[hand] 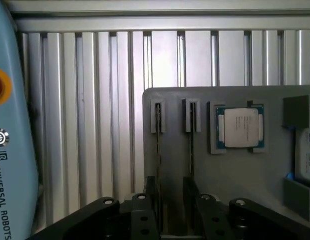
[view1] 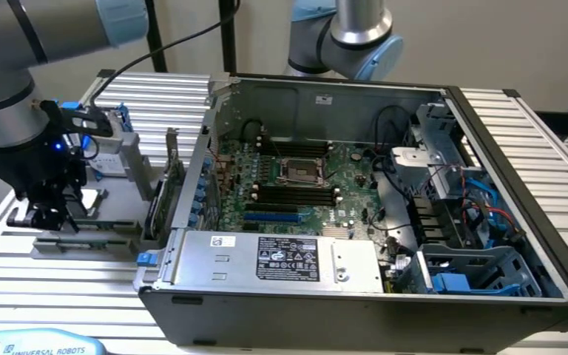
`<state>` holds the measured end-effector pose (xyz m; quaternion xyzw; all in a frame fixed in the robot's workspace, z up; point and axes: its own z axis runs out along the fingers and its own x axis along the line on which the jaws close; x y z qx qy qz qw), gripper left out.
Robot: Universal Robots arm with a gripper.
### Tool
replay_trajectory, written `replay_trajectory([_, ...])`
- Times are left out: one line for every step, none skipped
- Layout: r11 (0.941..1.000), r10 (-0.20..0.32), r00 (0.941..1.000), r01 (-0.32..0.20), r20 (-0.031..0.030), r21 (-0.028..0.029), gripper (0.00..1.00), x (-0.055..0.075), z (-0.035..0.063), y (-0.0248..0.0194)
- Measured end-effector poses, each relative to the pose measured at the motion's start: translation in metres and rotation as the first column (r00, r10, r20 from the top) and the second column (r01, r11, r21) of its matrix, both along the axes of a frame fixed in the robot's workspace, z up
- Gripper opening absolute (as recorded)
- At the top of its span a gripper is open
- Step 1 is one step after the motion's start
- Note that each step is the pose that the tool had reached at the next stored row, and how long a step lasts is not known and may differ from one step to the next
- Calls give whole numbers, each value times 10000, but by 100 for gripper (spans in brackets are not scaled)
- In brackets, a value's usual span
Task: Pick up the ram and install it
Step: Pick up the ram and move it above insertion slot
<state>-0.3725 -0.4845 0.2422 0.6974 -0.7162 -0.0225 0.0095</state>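
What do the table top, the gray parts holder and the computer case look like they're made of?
Table top: likely bare aluminium; silvery, soft sheen, long parallel ribs like extruded profile.
Gray parts holder: probably plastic, perhaps printed; flat matte gray, formed slots and pockets.
Computer case: apparently sheet metal; dull gray inside, thin folded walls, dark outer rim.

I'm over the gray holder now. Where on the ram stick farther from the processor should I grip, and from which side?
Take the ram mid-length across its two flat faces, coming straight down from above. It seems to stand on edge in the gray holder, with its flat faces exposed between the end slots; the open fingers would straddle it.
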Motion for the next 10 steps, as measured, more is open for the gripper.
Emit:
replay_trajectory([10000, 34, 10000, -34, 0, 0, 36, 1, -18, -1])
replay_trajectory([10000, 68, 10000, -68, 0, 0, 36, 2, -36, -1])
replay_trajectory([9999, 105, 9999, -105, 1, 1, 36, 2, -55, -1])
replay_trajectory([9999, 139, 9999, -139, 2, 1, 36, 3, -73, -2])
replay_trajectory([9999, 171, 9999, -171, 1, 1, 36, 3, -91, -2])
replay_trajectory([9998, 199, 9998, -199, 0, 0, 36, 3, -108, -3])
replay_trajectory([9997, 228, 9997, -228, 0, 0, 36, 3, -127, -4])
replay_trajectory([9997, 256, 9997, -256, 1, 0, 36, 4, -145, -5])
replay_trajectory([9996, 287, 9996, -287, 0, 0, 36, 4, -165, -5])
replay_trajectory([9995, 314, 9995, -314, 0, 0, 36, 4, -182, -6])
